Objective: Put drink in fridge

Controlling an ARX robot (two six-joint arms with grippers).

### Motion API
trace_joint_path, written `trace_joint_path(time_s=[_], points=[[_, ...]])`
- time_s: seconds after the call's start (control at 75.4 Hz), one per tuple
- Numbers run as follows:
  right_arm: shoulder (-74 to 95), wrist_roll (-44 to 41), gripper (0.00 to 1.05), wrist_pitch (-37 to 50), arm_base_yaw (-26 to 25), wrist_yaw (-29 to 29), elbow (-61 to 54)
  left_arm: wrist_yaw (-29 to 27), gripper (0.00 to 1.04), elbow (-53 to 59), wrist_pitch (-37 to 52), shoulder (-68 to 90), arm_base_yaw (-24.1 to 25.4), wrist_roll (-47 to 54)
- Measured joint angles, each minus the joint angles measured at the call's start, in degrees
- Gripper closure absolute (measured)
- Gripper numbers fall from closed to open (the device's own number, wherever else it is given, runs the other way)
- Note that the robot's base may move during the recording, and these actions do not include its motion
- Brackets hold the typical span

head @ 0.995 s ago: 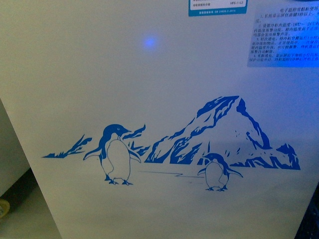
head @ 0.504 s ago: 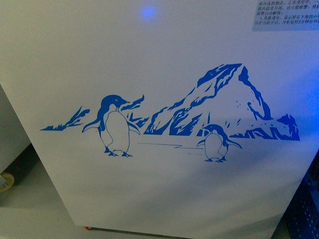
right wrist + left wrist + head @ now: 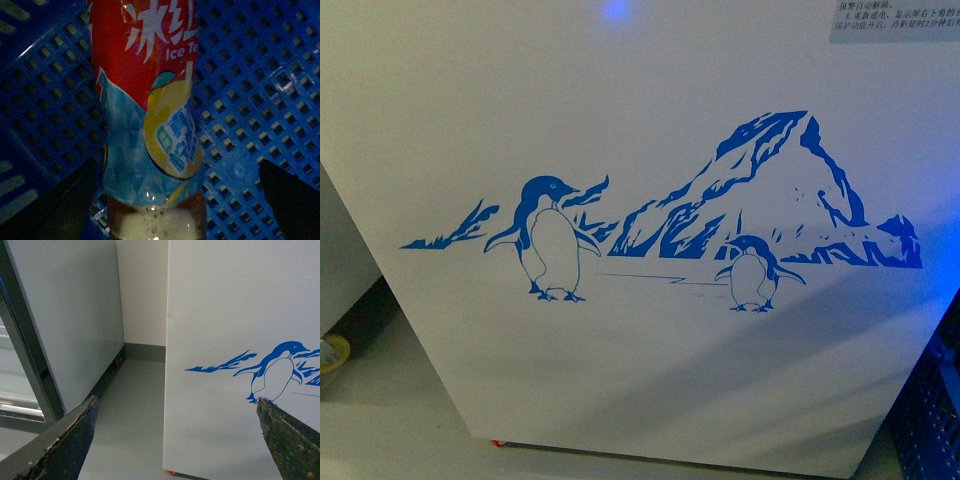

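Within wide-open right gripper (image 3: pixel 177 165), drink (image 3: pixel 145 100).

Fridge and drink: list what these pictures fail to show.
Lid of the fridge: cut off by the front view's top edge; only its white wall shows.
Cap of the drink: cut off by the picture's edge in the right wrist view.
Whether the drink stands or lies: right wrist view too close and dim; only blue crate mesh behind it.

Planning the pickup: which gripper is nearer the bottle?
Right. The right gripper is open with the bottle between its fingers; the left gripper is open facing the fridge, no bottle in its view.
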State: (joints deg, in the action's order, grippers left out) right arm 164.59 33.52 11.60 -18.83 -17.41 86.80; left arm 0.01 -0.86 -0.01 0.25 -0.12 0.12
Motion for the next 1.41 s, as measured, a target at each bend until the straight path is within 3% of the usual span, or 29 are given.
trace_joint_path(time_s=[0.385,0.73,0.942,1.114,1.406], points=[[9.14,-2.14,0.08,-6.38,0.17,2.47,13.07,0.02,0.08,0.0,0.0,0.0,0.0,0.0],[12.07,-3.85,0.08,-9.86,-0.44,3.32,17.33,0.0,0.08,0.0,0.0,0.0,0.0,0.0],[10.71,-5.99,0.42,-6.23,-0.57,4.35,13.68,0.0,0.08,0.0,0.0,0.0,0.0,0.0],[6.8,-7.5,0.59,-2.54,-0.5,5.33,6.29,0.0,0.08,0.0,0.0,0.0,0.0,-0.02],[-7.74,-11.32,0.64,5.16,0.68,6.12,-10.75,0.0,0.08,0.0,0.0,0.0,0.0,0.0]])
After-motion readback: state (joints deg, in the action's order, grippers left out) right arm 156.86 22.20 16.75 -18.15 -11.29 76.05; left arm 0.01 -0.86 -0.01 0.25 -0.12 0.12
